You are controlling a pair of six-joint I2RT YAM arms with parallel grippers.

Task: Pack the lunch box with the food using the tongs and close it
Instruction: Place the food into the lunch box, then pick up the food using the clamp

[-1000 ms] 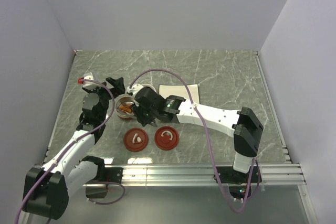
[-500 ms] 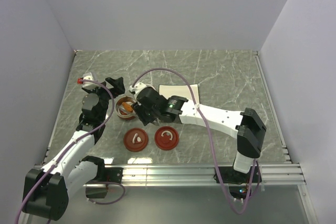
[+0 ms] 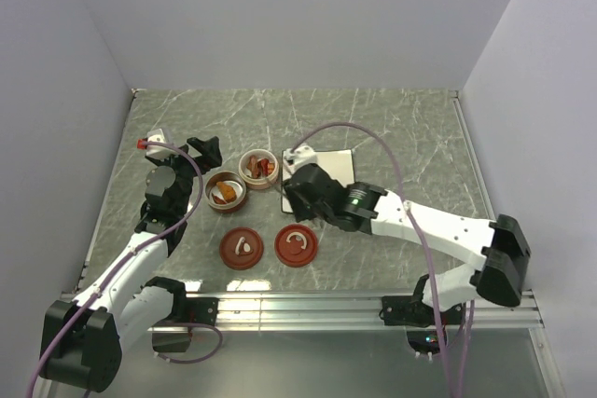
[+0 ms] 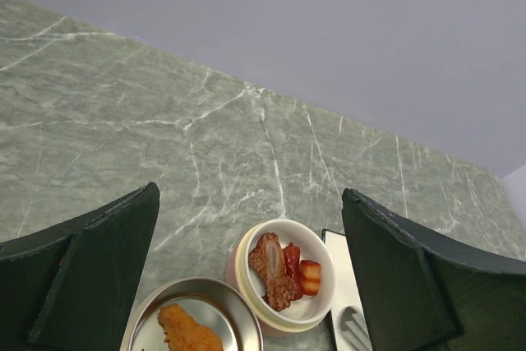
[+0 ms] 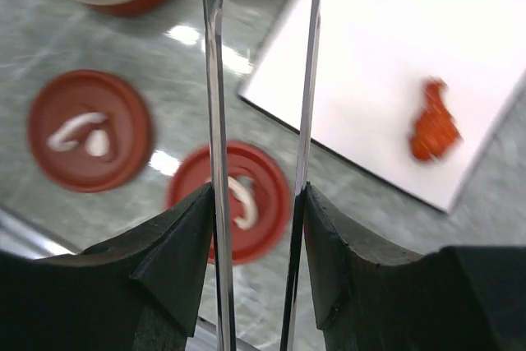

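So the long, thin silver metal tongs [image 5: 216, 121] are clamped in the right pincer [image 5: 256, 203], one black finger pressing on each arm. The arms stand apart and the tips are empty, up near the tubs. The only food chunk [image 5: 433, 123] I can spot outside the tubs, a dark orange-red one, sits on the flat white rectangular plate [image 5: 370, 30], well off to one side of the tips.

My take: the step is going for that chunk. I'd swing the tips over so they straddle it, come down until they're just off the plate, then squeeze slowly so it doesn't squirt out. Watch that the tongs don't twist in the fingers. Lift high enough to clear the rim before carrying it over.

The round cream tub [image 4: 311, 308] has brown and red pieces in it. Right beside it, the round steel-lined tub [image 4: 218, 306] holds an orange piece. Both round red-brown lids [image 5: 123, 113] lie off, on the near side. The left pincer [image 4: 251, 195] hangs spread wide with nothing in it, looking over both tubs.

Everything's on a grey-green marbled tabletop [image 3: 392, 128], with plain pale lilac walls [image 3: 308, 16] on three sides and a ribbed metal rail [image 3: 326, 305] along the near edge.
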